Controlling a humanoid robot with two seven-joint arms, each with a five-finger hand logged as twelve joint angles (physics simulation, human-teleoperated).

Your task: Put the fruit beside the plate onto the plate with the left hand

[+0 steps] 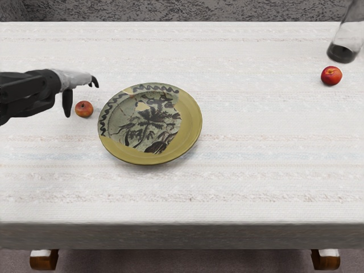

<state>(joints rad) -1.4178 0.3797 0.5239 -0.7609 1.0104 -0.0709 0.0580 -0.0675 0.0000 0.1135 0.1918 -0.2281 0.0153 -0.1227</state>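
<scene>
The small red fruit (pixel 84 108) lies near the table's (pixel 227 182) left edge, just beside the plate's (pixel 193 108) left rim and not on it. That closeness marks it as the one to move, since a second red fruit (pixel 331 75) lies well apart, near the far right corner. The left hand (pixel 73 85) hovers just left of the near fruit with its fingers (pixel 67 105) loosely spread and holding nothing. One dark tip hangs close beside the fruit, ready to close, I'd say. A clear glass vessel stands at the far right corner.

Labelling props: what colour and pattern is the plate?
Olive-yellow plate with a dark plant motif and wavy border, clearest in the head view.
</scene>
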